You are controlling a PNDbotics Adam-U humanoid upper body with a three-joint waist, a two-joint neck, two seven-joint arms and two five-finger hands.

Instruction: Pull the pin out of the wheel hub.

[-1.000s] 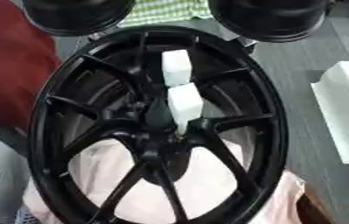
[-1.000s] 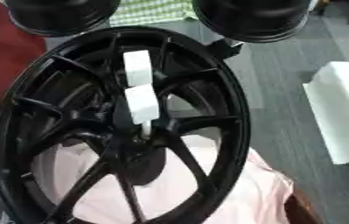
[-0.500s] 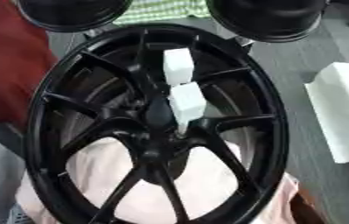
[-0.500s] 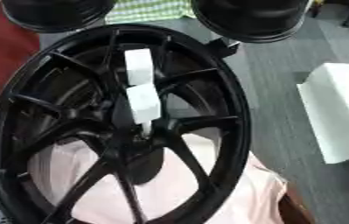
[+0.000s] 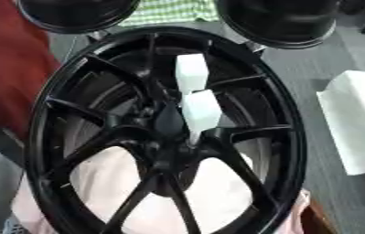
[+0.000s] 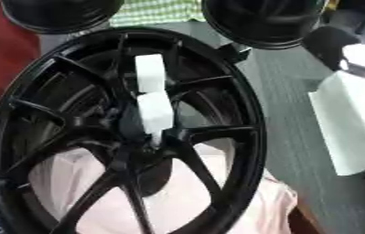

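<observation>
White two-block pin [image 5: 199, 109] seated at centre of black spoked alloy wheel hub [image 5: 165, 137], apparently tilted; one black gripper in view at upper right, fingers' state unknown; risk: an off-axis pull could jam it against a spoke

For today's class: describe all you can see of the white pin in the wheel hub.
The pin looks like two white blocky segments in a line, matte like plastic or foam, the lower one tapering to a narrow tip. It stands tilted over the spokes, its tip set in the hub of the black wheel. Only the hub touches it as far as shows; a black gripper is in view at the upper right, away from the pin.
</observation>
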